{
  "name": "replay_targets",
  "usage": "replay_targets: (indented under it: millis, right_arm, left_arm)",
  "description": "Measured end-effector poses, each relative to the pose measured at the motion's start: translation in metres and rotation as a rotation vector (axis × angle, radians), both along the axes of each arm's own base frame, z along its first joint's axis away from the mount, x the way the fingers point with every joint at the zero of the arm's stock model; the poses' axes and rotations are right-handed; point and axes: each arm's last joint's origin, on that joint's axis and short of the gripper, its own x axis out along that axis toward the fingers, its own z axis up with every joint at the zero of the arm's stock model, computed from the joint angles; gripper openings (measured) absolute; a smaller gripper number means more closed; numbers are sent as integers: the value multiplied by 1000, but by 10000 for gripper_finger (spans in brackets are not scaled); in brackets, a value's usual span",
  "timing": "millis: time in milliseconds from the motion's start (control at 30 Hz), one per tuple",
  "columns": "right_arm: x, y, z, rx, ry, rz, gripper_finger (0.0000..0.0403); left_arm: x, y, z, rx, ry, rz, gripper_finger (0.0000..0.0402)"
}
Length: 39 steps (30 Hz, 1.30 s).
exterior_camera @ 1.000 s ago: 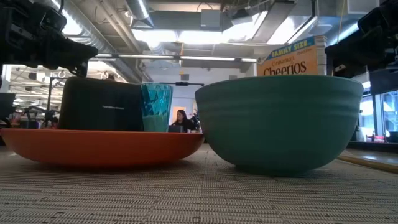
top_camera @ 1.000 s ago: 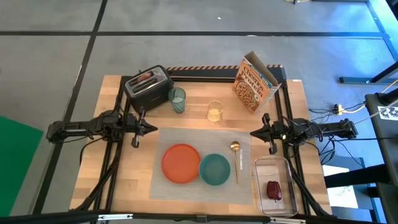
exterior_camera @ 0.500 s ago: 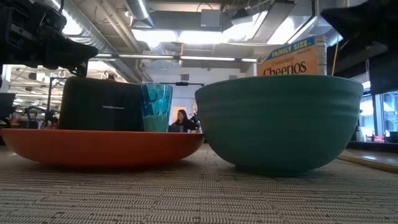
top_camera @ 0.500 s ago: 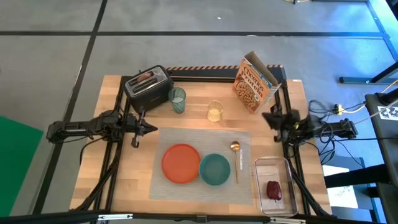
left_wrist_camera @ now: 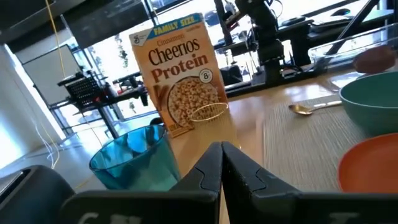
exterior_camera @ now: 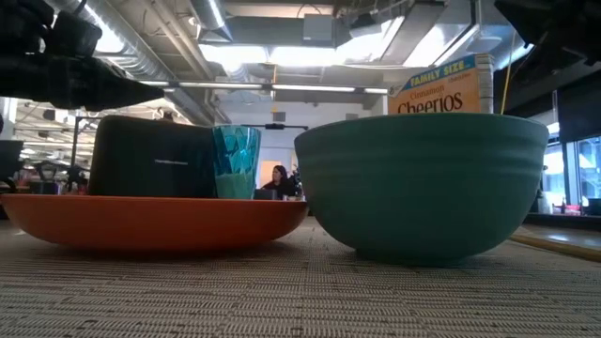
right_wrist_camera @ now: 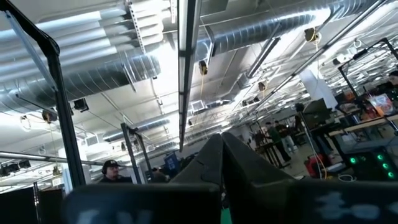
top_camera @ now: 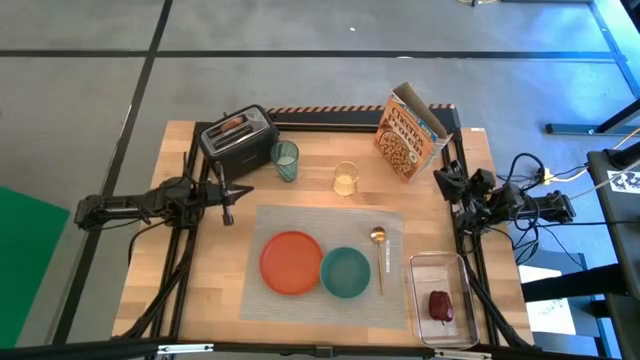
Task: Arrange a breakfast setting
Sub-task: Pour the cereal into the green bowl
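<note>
On the grey placemat (top_camera: 330,222) stand the orange plate (top_camera: 291,263) and, at its right, the teal bowl (top_camera: 346,272). The gold spoon (top_camera: 379,256) lies beside the bowl. The green cup (top_camera: 286,160) stands next to the black toaster (top_camera: 238,142), and a toast slice (top_camera: 231,125) sticks in the toaster's slot. The dark red fruit (top_camera: 441,306) lies in the clear tub (top_camera: 438,270). My left gripper (top_camera: 240,191) hovers shut at the mat's far left corner, pointing level. My right gripper (top_camera: 440,180) is shut at the table's right side, tipped upward.
A Cheerios box (top_camera: 409,131) stands at the far right, with a small clear glass (top_camera: 345,179) in front of it. The arms' frames run along the table's left and right sides. Bare wood shows at the near left of the mat.
My right gripper has drawn back from the mat toward the table's right edge, rising and tipping its fingers upward. My left gripper has moved a little toward the far side and rolled about its own axis. Both have stayed shut. Nothing on the table has moved.
</note>
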Motion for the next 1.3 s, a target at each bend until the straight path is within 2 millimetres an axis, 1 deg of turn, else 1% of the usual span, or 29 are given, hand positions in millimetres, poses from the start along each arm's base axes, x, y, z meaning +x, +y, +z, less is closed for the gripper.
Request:
replay_targets:
  millis: [100,200,267,300,367,500,567,633,733,833,867,933,1000,1067,1133,1200,1300]
  right_arm:
    - [0,0,0,-1,4,-7,1]
    - [-2,-2,2,58,-22,-61,1]
    - [-5,-5,4,137,-69,-82,1]
    - [-6,-6,5,166,-76,-114,1]
    - [-7,-8,8,210,-63,-176,1]
    - [-4,-7,18,192,34,-183,1]
    - [-3,-7,27,187,76,-187,4]
    - [-3,-7,40,164,90,-205,17]
    - [-6,-8,67,91,97,-262,57]
    - [-8,-8,98,-10,123,-334,116]
    - [-10,-9,107,-44,138,-360,138]
    - [-13,-10,126,-85,183,-433,183]
    - [-19,-13,141,-90,290,-532,228]
    - [-21,-16,144,-75,472,-637,268]
    - [-18,-18,140,-34,627,-706,300]
    - [-14,-17,129,4,733,-714,322]
    - [-7,-16,109,109,807,-676,334]
  left_arm:
    - [0,0,1,-24,-22,-8,0]
    - [0,-1,11,-270,-192,-56,0]
    - [-2,0,18,-428,-317,-47,0]
    - [-3,0,20,-480,-359,-39,0]
    - [-4,1,27,-544,-451,-30,0]
    - [-8,4,39,-642,-564,63,0]
    - [-10,6,46,-698,-626,111,0]
    - [-14,8,55,-715,-715,169,0]
    - [-18,9,70,-753,-811,223,0]
    - [-23,10,89,-772,-881,243,0]
    - [-23,10,93,-745,-869,243,0]
    - [-22,9,101,-606,-777,249,0]
    - [-20,7,111,-470,-702,206,0]
    - [-15,6,116,-420,-648,171,0]
    - [-10,7,121,-399,-618,180,0]
    - [-5,7,127,-402,-604,181,0]
    - [5,8,132,-375,-556,194,0]
